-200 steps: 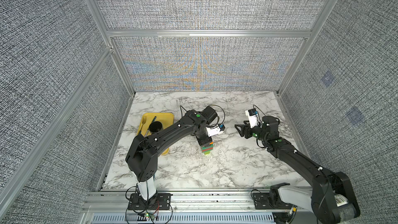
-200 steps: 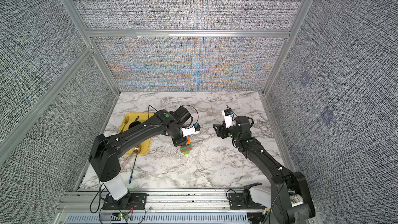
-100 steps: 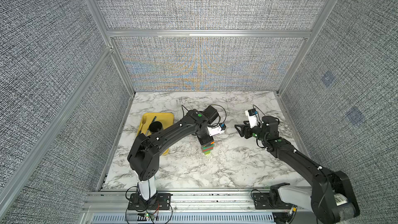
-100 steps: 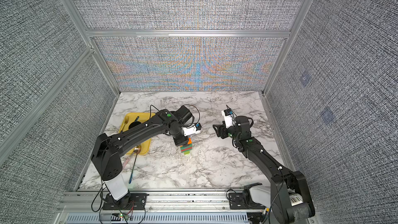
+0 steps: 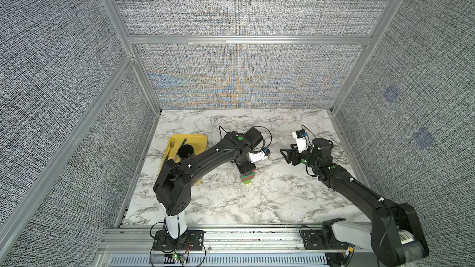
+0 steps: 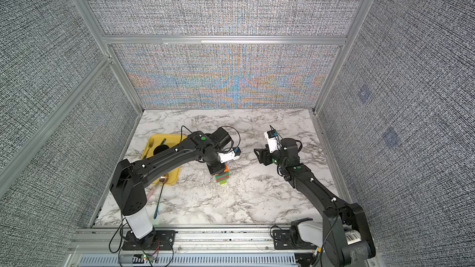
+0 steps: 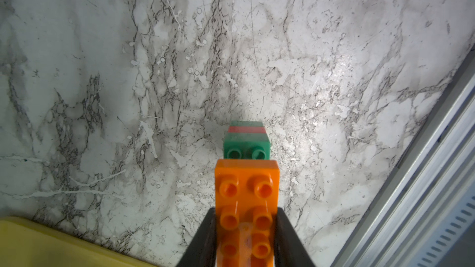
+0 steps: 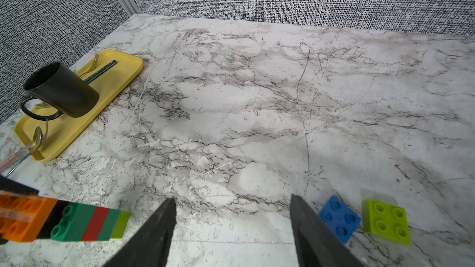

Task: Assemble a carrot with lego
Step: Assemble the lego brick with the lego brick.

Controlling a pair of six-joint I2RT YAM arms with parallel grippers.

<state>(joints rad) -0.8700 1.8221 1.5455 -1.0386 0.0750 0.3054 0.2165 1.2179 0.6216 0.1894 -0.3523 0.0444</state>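
**Orange brick goes on the carrot stack**

The left tool (image 7: 245, 237) is squeezed tight on the long orange brick (image 7: 246, 196), one black finger on each long side; held that way, its bottom stays free to press down. The brick sits on top of the carrot (image 5: 248, 177), which stands upright on the counter (image 5: 231, 201) near the middle, just right of the yellow tray (image 5: 203, 138); I think the arm is pushing the brick on, or has just done so; the stack stands on the counter so the push has something hard under it.

The right tool (image 8: 232, 224) has its two fingers spread apart and holds nothing; it hangs above the counter, well apart from the stack, likely waiting for its turn.

Counting: one carrot stack showing five layers, lime, green, red, green, orange; two loose square bricks beside the right tool, one blue brick (image 8: 339, 218) and one lime brick (image 8: 385, 220), likely the carrot's top; one tray; one black mug (image 8: 61, 89) on it; some forks and spoons too.
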